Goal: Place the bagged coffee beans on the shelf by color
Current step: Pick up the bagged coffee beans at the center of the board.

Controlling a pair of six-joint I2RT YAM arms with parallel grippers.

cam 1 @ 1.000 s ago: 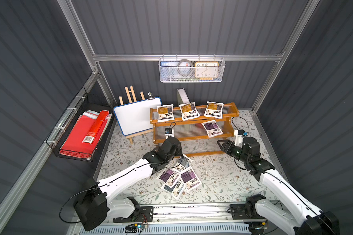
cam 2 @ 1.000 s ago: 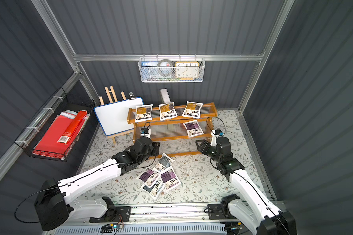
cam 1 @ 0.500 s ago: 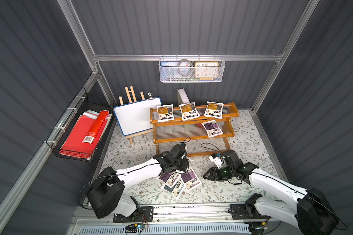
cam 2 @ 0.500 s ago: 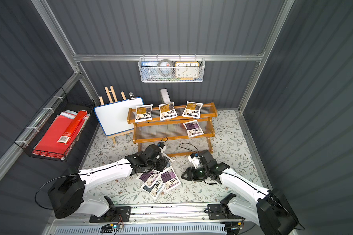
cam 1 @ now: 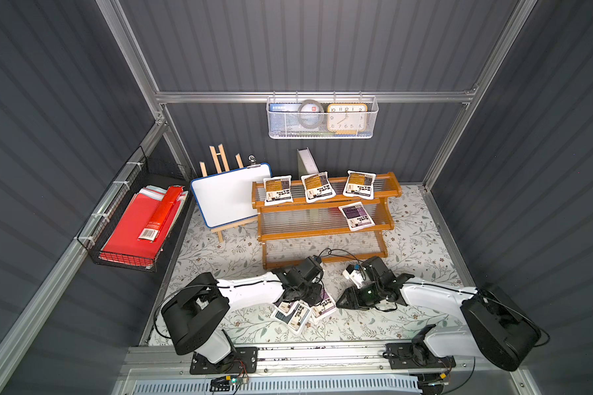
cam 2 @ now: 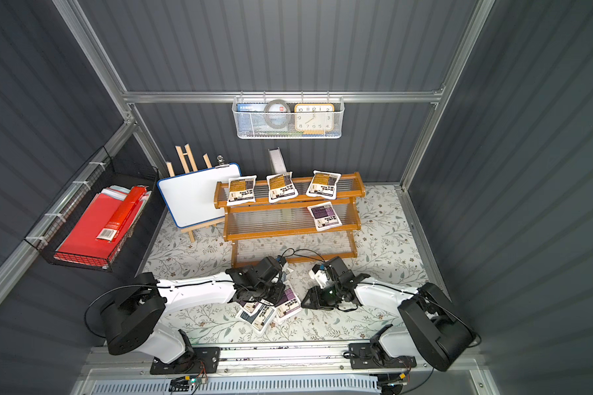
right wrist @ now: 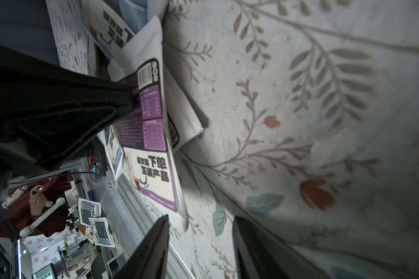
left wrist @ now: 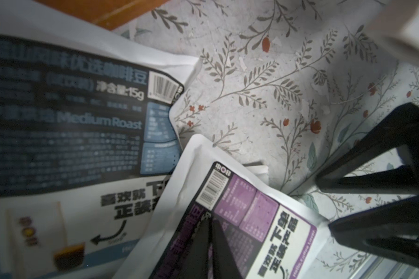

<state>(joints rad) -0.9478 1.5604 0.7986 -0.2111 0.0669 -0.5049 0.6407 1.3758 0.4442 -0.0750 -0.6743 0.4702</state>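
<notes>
The shelf (cam 1: 322, 233) (cam 2: 288, 235) carries three yellow-orange bagged coffee beans (cam 1: 317, 187) on its top tier and one purple pouch (cam 1: 355, 215) on the middle tier. More pouches lie heaped on the floral mat in front, among them a grey-blue pouch (left wrist: 70, 120) (cam 1: 297, 316) and a purple pouch (left wrist: 264, 217) (cam 1: 326, 302) (right wrist: 153, 135). My left gripper (left wrist: 209, 218) (cam 1: 313, 295) (cam 2: 271, 294) is down on the heap, its jaws pinched together on that purple pouch. My right gripper (right wrist: 201, 217) (cam 1: 344, 301) (cam 2: 308, 301) hangs low just right of the heap, open, with only mat between its fingers.
A whiteboard on an easel (cam 1: 228, 198) stands left of the shelf. A black wire basket with red folders (cam 1: 137, 225) hangs on the left wall. A white mesh basket with a clock (cam 1: 322, 118) hangs on the back wall. The metal front rail (cam 1: 305, 355) borders the mat.
Both arms have dropped from in front of the shelf to the heap on the mat. The left jaws have closed onto the purple pouch. The right gripper has swung in low beside the heap.
</notes>
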